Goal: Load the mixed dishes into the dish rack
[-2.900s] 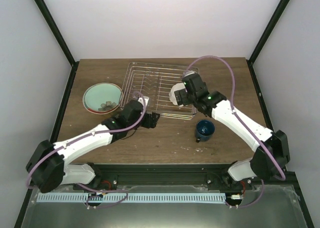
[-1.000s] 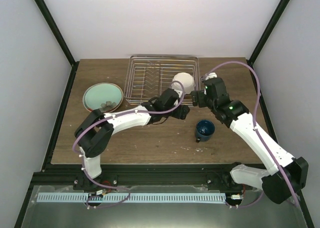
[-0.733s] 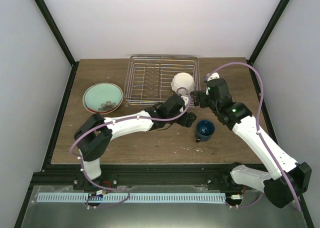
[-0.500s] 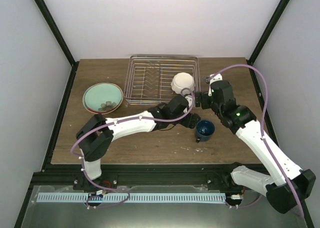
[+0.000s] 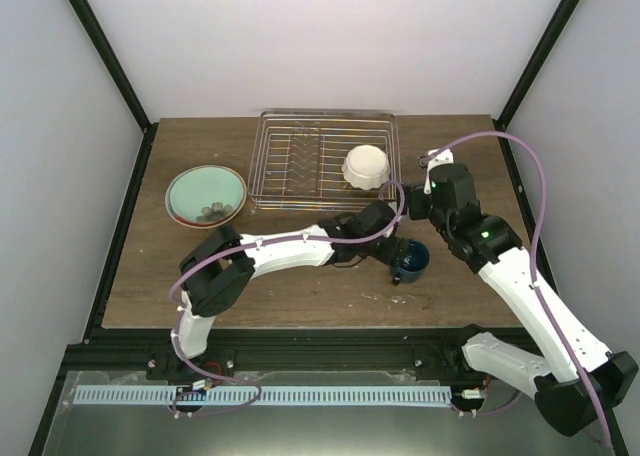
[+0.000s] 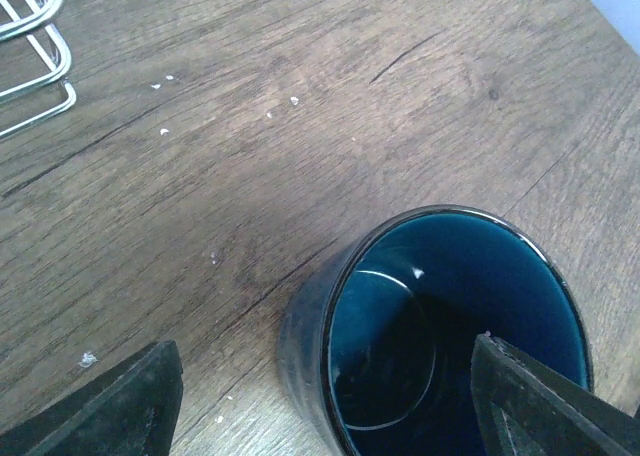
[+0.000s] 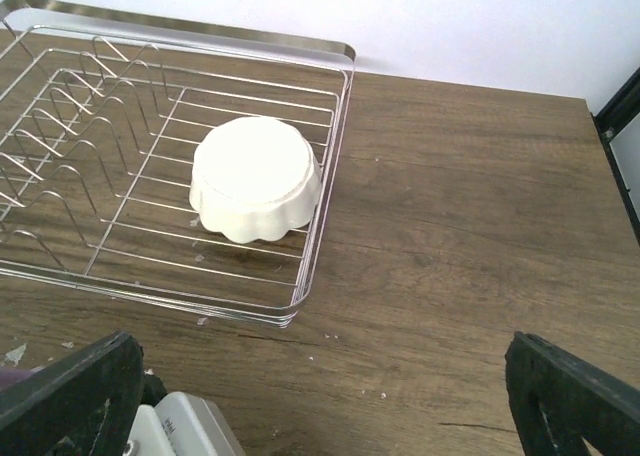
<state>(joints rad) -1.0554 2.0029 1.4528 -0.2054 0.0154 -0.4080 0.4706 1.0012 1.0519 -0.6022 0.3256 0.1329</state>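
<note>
Toward the table's (image 5: pixel 300 296) near right corner, the left gripper (image 6: pixel 330 401), jaws wide (right gripper (image 7: pixel 320 401) too), hovers over the mug (image 6: pixel 440 346), which it should probably grasp next.

Top cam: high at the near edge, looks down across the whole table (image 5: pixel 150 276). Left wrist: very close, steep down onto the mug (image 6: pixel 440 316) — shared with top view. Right wrist: farther back, oblique toward the back wall (image 7: pixel 400 16) over the dish rack (image 7: pixel 120 126) and white dish (image 7: pixel 256 176) — both also in top view.
</note>
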